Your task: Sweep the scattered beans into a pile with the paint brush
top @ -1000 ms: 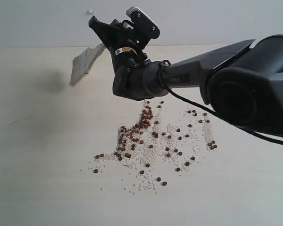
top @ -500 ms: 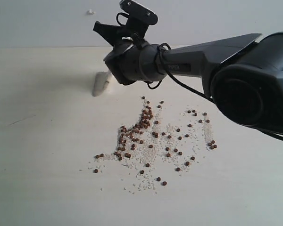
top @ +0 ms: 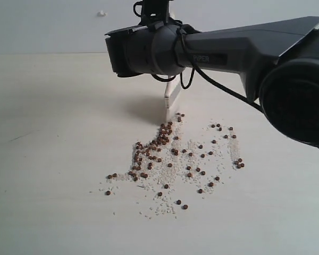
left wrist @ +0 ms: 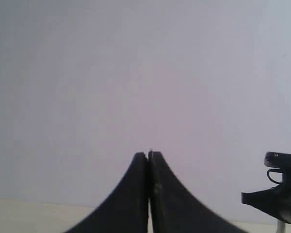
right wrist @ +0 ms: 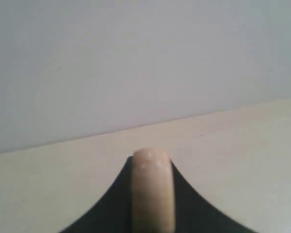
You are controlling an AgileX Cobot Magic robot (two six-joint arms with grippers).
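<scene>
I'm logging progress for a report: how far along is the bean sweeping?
Done: the right gripper holds the paint brush, bristles down at the spill's far edge. In hand: a stroke looks about to start. Left: the beans lie widely scattered, not gathered yet.

Most of paint brush (top: 173,102) behind arm (top: 228,50)

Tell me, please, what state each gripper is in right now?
Left gripper: shut, nothing between its fingers.
Right gripper: shut on the paint brush handle.
</scene>
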